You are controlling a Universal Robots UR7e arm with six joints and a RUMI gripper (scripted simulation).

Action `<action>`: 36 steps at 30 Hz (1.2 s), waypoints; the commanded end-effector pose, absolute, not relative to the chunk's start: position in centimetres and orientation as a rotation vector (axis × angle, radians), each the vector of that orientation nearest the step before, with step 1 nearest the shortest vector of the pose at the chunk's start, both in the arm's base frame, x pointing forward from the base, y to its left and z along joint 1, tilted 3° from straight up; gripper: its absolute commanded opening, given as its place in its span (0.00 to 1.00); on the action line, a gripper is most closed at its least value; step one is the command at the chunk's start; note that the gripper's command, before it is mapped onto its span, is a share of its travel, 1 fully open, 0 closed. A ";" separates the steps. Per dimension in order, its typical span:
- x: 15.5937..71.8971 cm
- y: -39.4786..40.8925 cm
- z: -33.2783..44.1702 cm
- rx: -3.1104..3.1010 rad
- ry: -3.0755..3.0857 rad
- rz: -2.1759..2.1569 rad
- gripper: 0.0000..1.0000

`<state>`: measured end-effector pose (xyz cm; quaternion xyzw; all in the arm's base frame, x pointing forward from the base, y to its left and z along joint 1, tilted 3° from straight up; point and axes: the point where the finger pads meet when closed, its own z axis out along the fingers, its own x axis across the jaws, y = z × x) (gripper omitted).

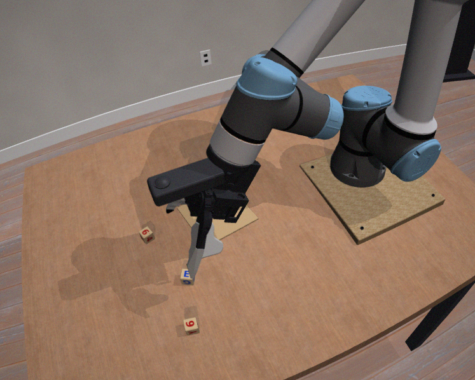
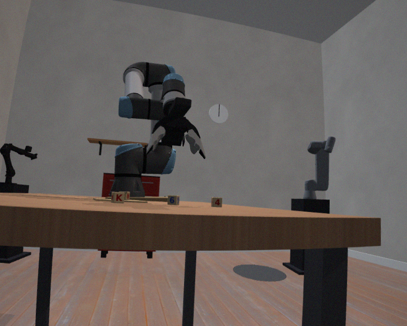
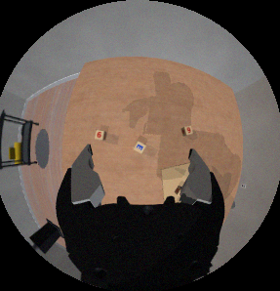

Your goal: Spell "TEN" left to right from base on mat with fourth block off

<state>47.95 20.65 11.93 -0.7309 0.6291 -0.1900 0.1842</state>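
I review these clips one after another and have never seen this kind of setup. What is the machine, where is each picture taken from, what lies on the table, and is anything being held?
The machine is a single jointed robot arm bolted to a base plate on a wooden table. One picture looks down from above, one looks across from low beside the table, and the round one comes from a camera at the wrist, looking past the gripper.

On the table are small lettered blocks: one showing a blue E on top, and two showing a red mark like a 6 or 9, one nearer the mat, one farther out. A tan mat lies partly hidden under the gripper; a fourth block seems to sit on it.

The gripper hangs above the table, open, holding nothing.
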 end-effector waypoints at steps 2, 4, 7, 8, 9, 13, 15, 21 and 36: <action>47.9 20.6 11.9 -2.061 1.775 -0.535 1.00; 47.9 20.6 11.9 -2.061 1.775 -0.535 1.00; 47.9 20.6 11.9 -2.061 1.775 -0.535 1.00; 47.9 20.6 11.9 -2.061 1.775 -0.535 1.00; 47.9 20.6 11.9 -2.061 1.775 -0.535 1.00; 47.9 20.6 11.9 -2.061 1.775 -0.535 1.00; 47.9 20.6 11.9 -2.061 1.775 -0.535 1.00; 47.9 20.6 11.9 -2.061 1.775 -0.535 1.00; 47.0 18.3 12.5 -2.068 1.781 -0.528 1.00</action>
